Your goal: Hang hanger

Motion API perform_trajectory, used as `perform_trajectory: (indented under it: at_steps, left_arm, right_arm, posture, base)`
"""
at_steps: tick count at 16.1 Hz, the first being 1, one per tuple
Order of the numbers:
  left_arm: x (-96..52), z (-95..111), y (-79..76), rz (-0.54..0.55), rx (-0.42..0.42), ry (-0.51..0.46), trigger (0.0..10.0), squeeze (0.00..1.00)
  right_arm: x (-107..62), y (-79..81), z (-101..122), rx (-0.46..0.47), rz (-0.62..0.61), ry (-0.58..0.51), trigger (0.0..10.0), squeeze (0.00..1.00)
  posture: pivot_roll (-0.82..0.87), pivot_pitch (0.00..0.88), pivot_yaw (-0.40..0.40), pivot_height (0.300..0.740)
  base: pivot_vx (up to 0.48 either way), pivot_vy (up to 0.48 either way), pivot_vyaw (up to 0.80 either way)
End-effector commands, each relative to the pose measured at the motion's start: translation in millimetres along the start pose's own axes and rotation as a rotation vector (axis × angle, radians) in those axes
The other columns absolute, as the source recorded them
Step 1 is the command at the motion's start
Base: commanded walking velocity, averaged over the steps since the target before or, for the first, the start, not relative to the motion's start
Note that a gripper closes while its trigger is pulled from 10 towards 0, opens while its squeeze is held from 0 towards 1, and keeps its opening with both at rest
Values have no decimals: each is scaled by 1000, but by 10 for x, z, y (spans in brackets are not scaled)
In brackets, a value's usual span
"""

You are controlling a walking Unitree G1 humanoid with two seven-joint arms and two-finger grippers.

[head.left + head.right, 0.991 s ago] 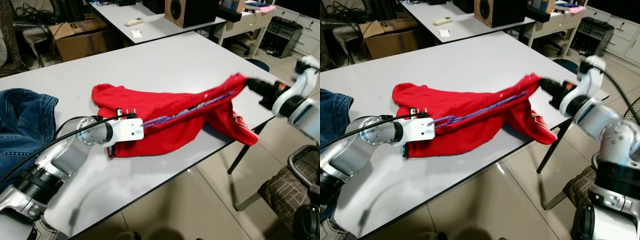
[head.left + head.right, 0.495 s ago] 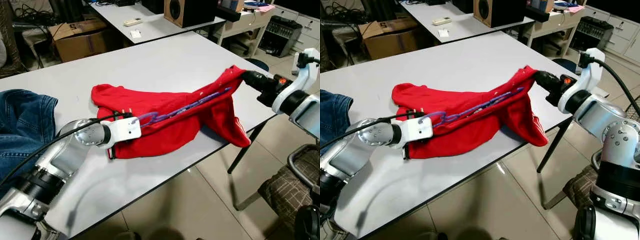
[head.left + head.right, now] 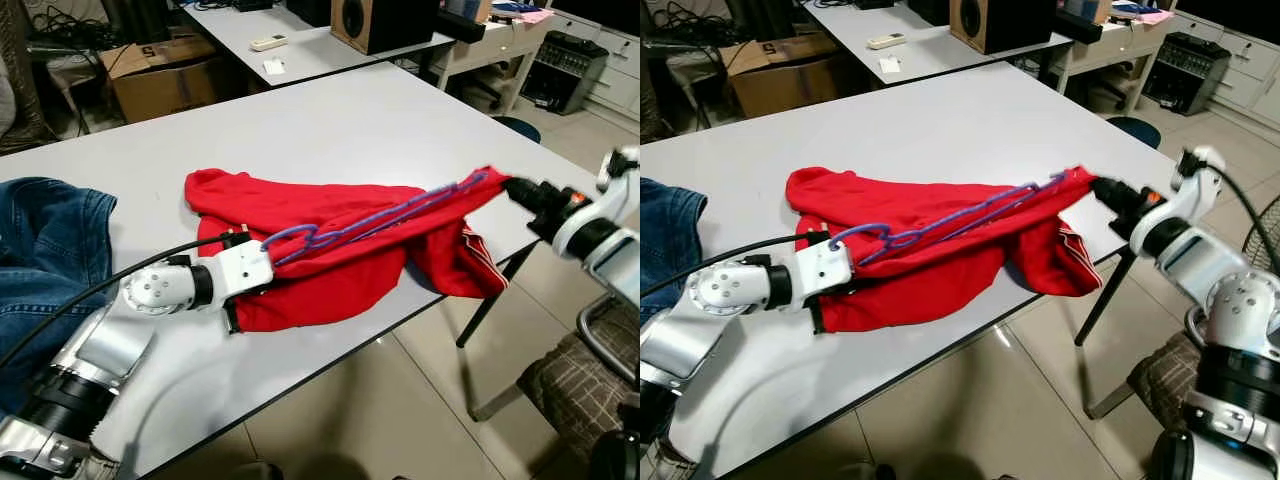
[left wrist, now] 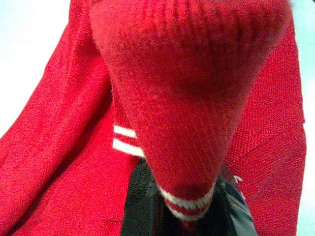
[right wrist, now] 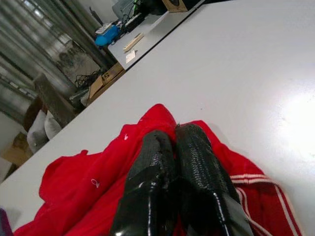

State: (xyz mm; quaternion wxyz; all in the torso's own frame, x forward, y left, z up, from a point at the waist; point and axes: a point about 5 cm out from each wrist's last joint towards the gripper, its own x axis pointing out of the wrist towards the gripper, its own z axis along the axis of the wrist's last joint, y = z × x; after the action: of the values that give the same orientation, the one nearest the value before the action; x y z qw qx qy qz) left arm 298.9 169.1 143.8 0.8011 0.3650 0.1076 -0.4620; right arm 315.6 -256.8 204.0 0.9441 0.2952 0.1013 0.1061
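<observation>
Office or lab workroom: white worktops (image 3: pixel 330 120), a loudspeaker (image 3: pixel 378 22) and remote control (image 3: pixel 267 43) on the far one, a cardboard box (image 3: pixel 160 75), tiled floor (image 3: pixel 400 400).

The robot's left arm (image 3: pixel 120 330) is a run of silver, brushed-metal segments, with a ribbed black collar near the elbow and a round joint cap ringed with small screws. A black cable loops along it to a white, boxy wrist housing (image 3: pixel 240 272) topped by small dark studs. The right arm (image 3: pixel 1205 280) pairs glossy white shells with silver cylinders and black ribbed rings, a black cable curving over the forearm. Its wrist narrows to a black section carrying a small orange mark (image 3: pixel 1151 197). The right gripper's fingers (image 5: pixel 197 177) are long, black and finely ribbed, rounded at the tips
</observation>
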Motion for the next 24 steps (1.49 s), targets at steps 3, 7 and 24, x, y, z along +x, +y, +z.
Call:
perform_trajectory:
  at_steps: [3,7,24]
  left_arm:
    - [-158,-284,63,12,10,175,0,0]
    - [-165,-370,62,-46,107,300,0,0]
    - [-136,-667,-4,-160,76,600,0,0]
  right_arm:
    - [-208,-184,324,84,-45,-228,0,0]
    - [-311,-169,586,167,16,-338,0,0]
    - [-254,695,894,-139,226,-302,0,0]
  posture:
    - [-3,56,11,740]
    - [-3,56,16,740]
    - [-7,63,26,740]
  base:
    - [0,0,0]
    - [0,0,0]
    - [0,0,0]
